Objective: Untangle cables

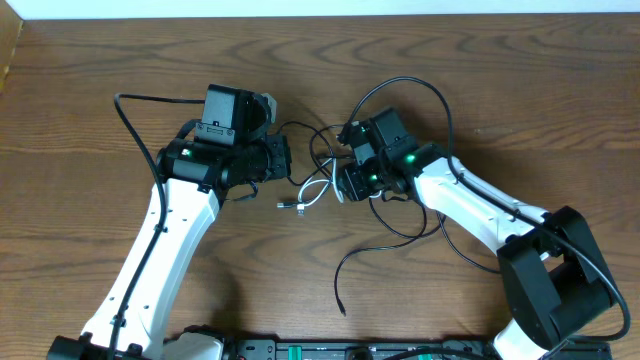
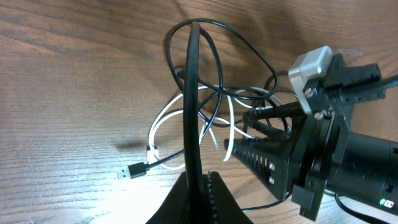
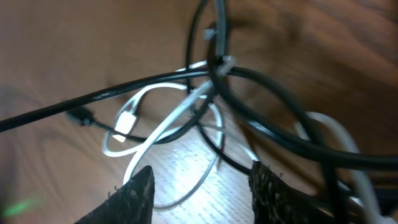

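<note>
A tangle of thin black cables point(image 1: 322, 150) and one white cable point(image 1: 316, 192) lies between my two grippers at mid-table. My left gripper point(image 1: 284, 160) is shut on a black cable point(image 2: 191, 93) that rises straight from its jaws point(image 2: 198, 182) to a loop. A black USB plug point(image 2: 132, 170) lies left of the white cable point(image 2: 160, 124). My right gripper point(image 1: 346, 183) is open, its jaws point(image 3: 202, 183) low over the white cable's loop point(image 3: 163, 127) with black cables point(image 3: 261, 81) crossing ahead. It also shows in the left wrist view point(image 2: 273, 155). One black cable end point(image 1: 340, 290) trails toward the front.
Thicker black arm wires point(image 1: 412, 84) arc by the left arm point(image 1: 128, 112) and over the right arm. The wooden table's far edge point(image 1: 300, 10) runs along the top. Both arm bases sit at the front edge.
</note>
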`<state>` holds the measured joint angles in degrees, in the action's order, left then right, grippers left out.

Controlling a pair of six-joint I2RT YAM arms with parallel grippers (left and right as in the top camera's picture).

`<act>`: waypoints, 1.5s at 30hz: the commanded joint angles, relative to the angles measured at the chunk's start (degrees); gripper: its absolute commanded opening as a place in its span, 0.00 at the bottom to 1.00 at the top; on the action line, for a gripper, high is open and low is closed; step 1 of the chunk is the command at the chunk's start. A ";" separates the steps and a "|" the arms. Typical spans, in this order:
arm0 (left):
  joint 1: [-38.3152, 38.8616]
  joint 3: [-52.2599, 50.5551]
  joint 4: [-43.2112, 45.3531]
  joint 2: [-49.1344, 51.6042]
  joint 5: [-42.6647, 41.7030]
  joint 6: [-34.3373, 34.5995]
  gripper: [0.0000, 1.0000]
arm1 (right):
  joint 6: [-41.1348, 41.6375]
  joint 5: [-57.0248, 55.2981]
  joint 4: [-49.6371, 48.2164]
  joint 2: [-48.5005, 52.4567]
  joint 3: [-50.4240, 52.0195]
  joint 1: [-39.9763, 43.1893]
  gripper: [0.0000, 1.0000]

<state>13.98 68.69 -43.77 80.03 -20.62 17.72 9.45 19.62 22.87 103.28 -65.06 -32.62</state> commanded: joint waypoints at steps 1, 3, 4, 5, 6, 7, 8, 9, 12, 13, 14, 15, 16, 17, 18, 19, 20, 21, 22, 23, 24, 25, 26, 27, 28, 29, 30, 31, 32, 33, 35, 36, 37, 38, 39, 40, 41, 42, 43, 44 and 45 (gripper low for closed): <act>-0.15 -0.04 -0.35 0.09 0.79 -1.01 0.08 | 0.31 3.91 -0.09 0.22 -0.83 -0.66 0.48; -0.15 -0.04 -0.35 0.09 0.81 -1.01 0.08 | -0.85 5.66 0.04 0.22 -0.83 -0.66 0.49; -0.15 -0.04 -0.35 0.09 0.81 -1.01 0.08 | -0.96 6.27 0.02 0.22 -0.83 -0.63 0.49; -0.15 -0.04 -0.35 0.09 0.81 -1.01 0.08 | -0.96 6.80 0.04 0.22 -0.83 -0.66 0.50; -0.15 -0.04 -0.35 0.09 0.81 -1.01 0.08 | -0.98 7.48 0.04 0.22 -0.83 -0.63 0.50; -0.15 -0.07 -0.35 0.09 0.81 -1.01 0.08 | -0.98 8.20 0.04 0.22 -0.83 -0.66 0.50; -0.15 -0.07 -0.35 0.09 0.81 -1.01 0.08 | -0.98 9.31 0.04 0.22 -0.83 -0.70 0.50; -0.15 -0.07 -0.35 0.09 0.81 -1.01 0.08 | -0.98 10.32 0.04 0.22 -0.83 -0.70 0.52; -0.15 -0.07 -0.35 0.09 0.81 -1.01 0.08 | -0.98 12.15 0.07 0.22 -0.83 -0.70 0.56; -0.15 -0.07 -0.37 0.09 0.81 -1.01 0.08 | -0.98 12.28 0.09 0.22 -0.83 -0.70 0.57; -0.15 -0.07 -0.35 0.09 0.81 -1.01 0.08 | -0.98 12.28 0.07 0.22 -0.83 -0.70 0.58; -0.15 -0.07 -0.35 0.09 0.81 -1.01 0.08 | -0.98 12.24 0.02 0.22 -0.83 -0.70 0.59; -0.15 -0.07 -0.37 0.09 0.81 -1.01 0.08 | -0.98 12.22 -0.09 0.22 -0.83 -0.70 0.59; -0.15 -0.07 -0.37 0.09 0.81 -1.01 0.08 | -0.96 12.20 -0.20 0.22 -0.83 -0.70 0.59; -0.15 -0.07 -0.39 0.09 0.81 -1.01 0.08 | -0.96 11.98 -0.26 0.22 -0.83 -0.70 0.59; -0.15 -0.07 -0.37 0.09 0.79 -1.01 0.08 | -0.96 11.65 -0.37 0.22 -0.83 -0.70 0.59; -0.15 -0.07 -0.39 0.09 0.81 -1.01 0.08 | -0.94 10.91 -0.42 0.24 -0.83 -0.76 0.58; -0.15 -0.07 -0.37 0.09 0.79 -1.01 0.08 | -0.94 9.70 -0.42 0.24 -0.83 -0.87 0.57; -0.15 -0.07 -0.37 0.09 0.81 -1.01 0.08 | -0.94 8.02 -0.35 0.26 -0.81 -0.98 0.54; -0.15 -0.07 -0.37 0.09 0.81 -1.01 0.08 | -0.87 6.25 -0.31 0.37 -0.81 -1.18 0.51; -0.15 -0.07 -0.37 0.09 0.79 -0.98 0.08 | -0.31 4.48 -0.33 0.63 -0.81 -1.46 0.50; -0.15 -0.07 -0.37 0.09 0.79 -1.01 0.08 | 0.20 3.32 -0.50 1.09 -0.79 -1.86 0.50; -0.15 -0.07 -0.39 0.09 0.79 -0.98 0.08 | 0.20 3.21 -0.79 1.51 -0.79 -2.08 0.50; -0.15 -0.07 -0.42 0.09 0.79 -1.01 0.08 | 0.22 3.23 -1.07 1.88 -0.79 -2.34 0.50; -0.15 -0.07 -0.55 0.09 0.79 -1.01 0.08 | 0.22 3.19 -1.25 2.27 -0.79 -2.54 0.47; -0.15 -0.07 -0.59 0.09 0.81 -1.01 0.08 | 0.24 3.19 -1.38 2.49 -0.79 -2.64 0.41; -0.15 -0.07 -0.63 0.09 0.81 -1.01 0.08 | 0.59 3.19 -1.51 2.49 -0.81 -2.71 0.38; -0.15 -0.07 -0.66 0.09 0.81 -1.01 0.08 | 0.83 2.93 -1.68 2.49 -0.79 -2.69 0.35; -0.15 -0.07 -0.66 0.09 0.81 -1.01 0.08 | 0.83 2.95 -1.95 2.49 -0.79 -2.69 0.29; -0.15 -0.07 -0.66 0.09 0.81 -1.01 0.08 | 0.85 2.99 -2.43 2.49 -0.81 -2.64 0.20; -0.15 -0.07 -0.66 0.09 0.81 -1.01 0.08 | 0.85 2.95 -2.93 2.49 -0.81 -2.49 0.01; -0.15 -0.07 -0.68 0.09 0.81 -1.01 0.08 | 0.92 2.95 -2.93 2.47 -0.83 -2.34 0.01; -0.15 -0.07 -0.74 0.09 0.83 -1.03 0.08 | 1.31 2.95 -2.89 2.36 -0.87 -2.14 0.01; -0.15 -0.07 -0.76 0.09 0.83 -1.03 0.08 | 1.64 2.99 -2.60 2.12 -0.98 -1.75 0.01; -0.15 -0.07 -0.79 0.09 0.85 -1.07 0.08 | 1.81 2.97 -1.92 1.75 -1.22 -1.36 0.01; -0.15 -0.07 -0.79 0.09 1.33 -1.18 0.08 | 1.86 2.97 -0.55 1.01 -1.73 -0.76 0.01; -0.13 -0.07 -0.83 0.09 2.27 -1.20 0.08 | 1.86 2.97 1.05 0.07 -2.36 -0.07 0.01; -0.15 -0.07 -0.98 0.09 3.54 -1.18 0.08 | 1.70 2.84 3.15 -1.25 -3.28 0.83 0.01; -0.15 -0.07 -1.20 0.09 4.94 -1.18 0.08 | 1.03 2.58 5.40 -2.58 -4.37 1.81 0.01; -0.15 -0.13 -1.25 0.15 6.25 -1.20 0.08 | 0.24 1.60 8.09 -4.15 -5.79 2.97 0.01; -0.15 -0.13 -1.36 0.17 7.50 -1.18 0.08 | -0.22 0.35 10.27 -5.44 -7.06 4.02 0.01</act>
<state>13.98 68.69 -44.91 80.03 -17.87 17.67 10.20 22.39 30.68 103.57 -67.55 -31.57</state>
